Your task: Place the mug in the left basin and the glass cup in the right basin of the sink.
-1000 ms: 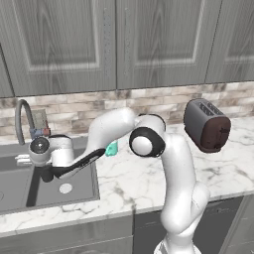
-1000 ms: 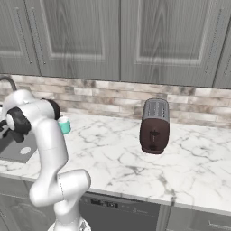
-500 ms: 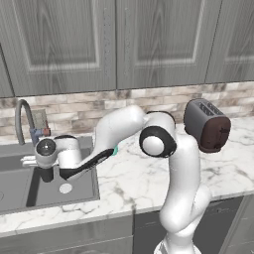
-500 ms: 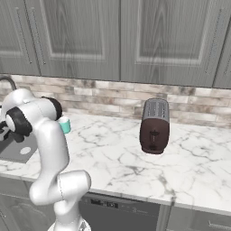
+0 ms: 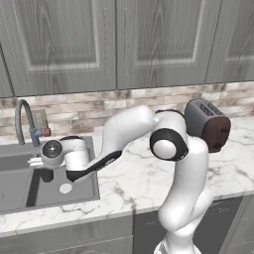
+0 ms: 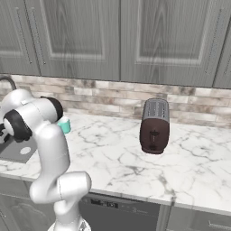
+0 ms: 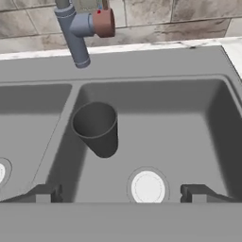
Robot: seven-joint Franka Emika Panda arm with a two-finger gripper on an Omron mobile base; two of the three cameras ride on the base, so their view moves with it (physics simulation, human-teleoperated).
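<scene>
Grey sink (image 7: 156, 94) sits below the hand (image 7: 122, 194), two basins split by a ridge. Glass cup (image 7: 96, 128) stands upright in the right basin, near the ridge and back from the pale drain (image 7: 147, 187). Hand hangs over this basin with its fingers (image 7: 47, 194) spread wide apart and nothing between them; cup is clear of both tips. Faucet (image 7: 75, 33) rises behind the ridge, its red-capped side stub above the basin's back wall.

From the left base view, the arm reaches left and low over the sink, hand (image 5: 42, 168) above the right basin. Faucet and a wall outlet stand behind it. Toaster (image 5: 207, 124) sits on the tabletop (image 5: 139, 183), well apart to the right.

Mug (image 6: 64, 125), teal with a white rim, stands on the marble tabletop just right of the sink, close to the brick backsplash and partly hidden by the arm.

Judgement: glass-cup half looks done, since the cup rests in the correct basin and is released. Step in hand is the retreat from the sink. Left basin holds no mug.

Next move calls for lifting the hand straight up clear of the cup and faucet, swinging right to the mug, and coming down over it with fingers open. Then carry it across the ridge into the left basin, avoiding the faucet neck.
</scene>
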